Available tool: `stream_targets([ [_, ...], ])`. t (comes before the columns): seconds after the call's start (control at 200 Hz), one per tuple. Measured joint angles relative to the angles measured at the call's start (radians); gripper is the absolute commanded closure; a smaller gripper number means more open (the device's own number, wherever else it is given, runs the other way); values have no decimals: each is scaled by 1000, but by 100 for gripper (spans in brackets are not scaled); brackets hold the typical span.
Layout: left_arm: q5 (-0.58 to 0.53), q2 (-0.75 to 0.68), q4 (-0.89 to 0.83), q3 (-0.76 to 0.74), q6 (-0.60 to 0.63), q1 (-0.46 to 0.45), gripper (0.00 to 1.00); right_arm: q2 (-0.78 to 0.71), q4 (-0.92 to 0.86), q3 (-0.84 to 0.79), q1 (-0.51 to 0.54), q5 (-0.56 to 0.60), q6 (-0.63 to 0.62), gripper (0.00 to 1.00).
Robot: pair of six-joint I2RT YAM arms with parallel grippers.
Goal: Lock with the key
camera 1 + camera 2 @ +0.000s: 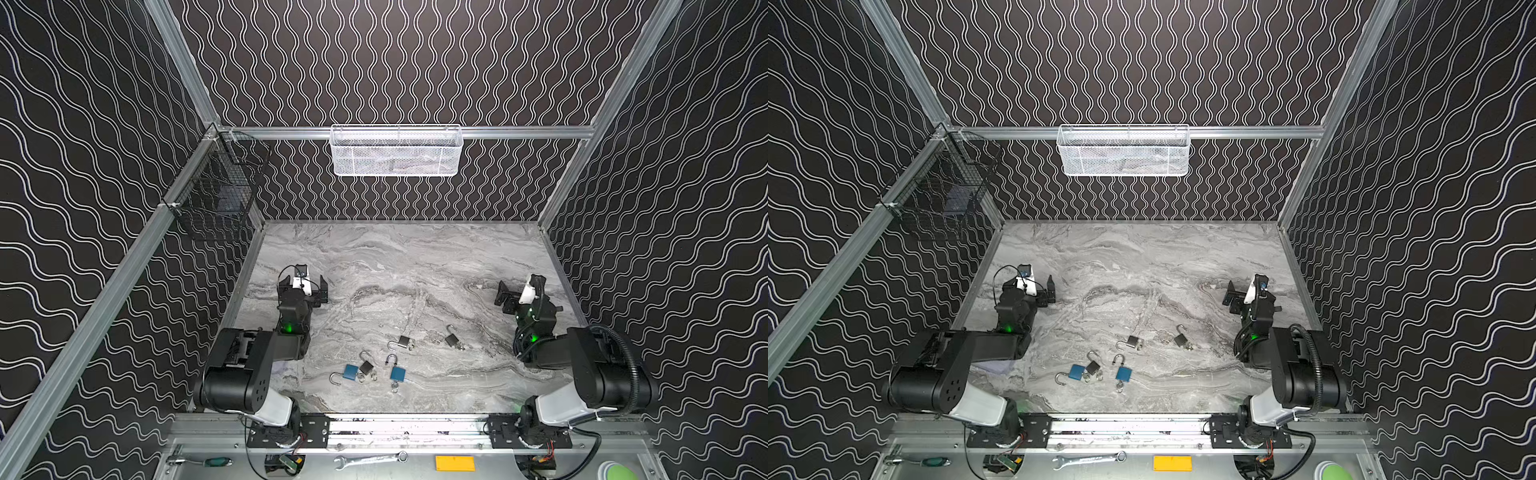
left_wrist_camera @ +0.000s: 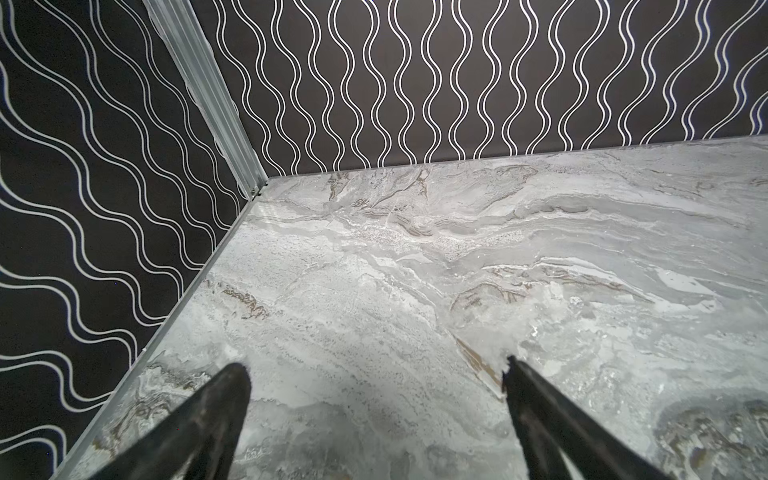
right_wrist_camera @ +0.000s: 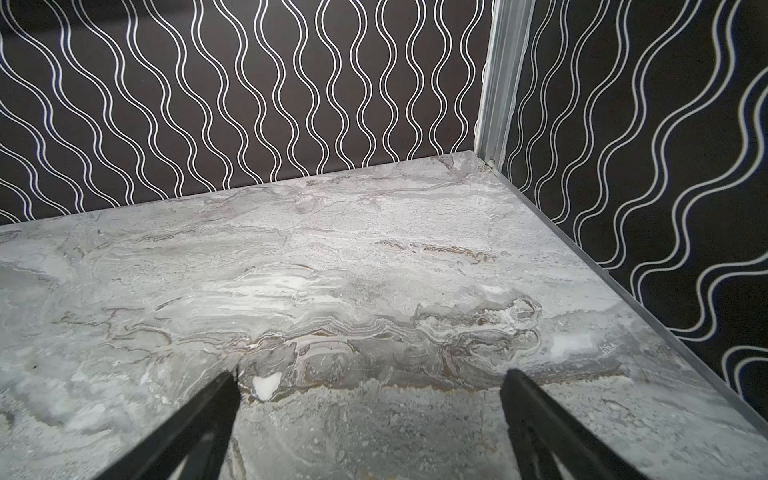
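I'm holding left gripper (image 2: 374, 365) and right gripper (image 3: 370, 374) gaping, empty, well away from the rightmost blue padlock (image 1: 397, 373); its key (image 1: 393, 387) is possibly inserted.

Black wave-patterned walls (image 1: 395, 62), grey marble tabletop (image 1: 395, 257), aluminium frame (image 1: 519, 132).

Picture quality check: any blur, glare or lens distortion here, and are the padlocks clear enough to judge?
Both top views: evenly lit, walls splayed by the wide lens, front rail glaring white, padlocks small and soft. Left wrist view: table sharp, fingers dark and blurred. Right wrist view: the same, fingers featureless black.
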Motion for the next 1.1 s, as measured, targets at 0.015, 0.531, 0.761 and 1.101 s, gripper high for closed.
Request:
stream_targets([
  [0.015, 0, 0, 0, 0, 0, 0, 1, 0, 0, 0, 0, 0, 0, 0],
  [0.531, 0, 0, 0, 0, 0, 0, 1, 0, -3, 2, 4, -33, -10, 0],
  [0.761, 0, 0, 0, 0, 0, 0, 1, 1, -5, 2, 4, -36, -10, 0],
  [1.101, 0, 0, 0, 0, 0, 0, 1, 1, -5, 2, 4, -37, -10, 0],
])
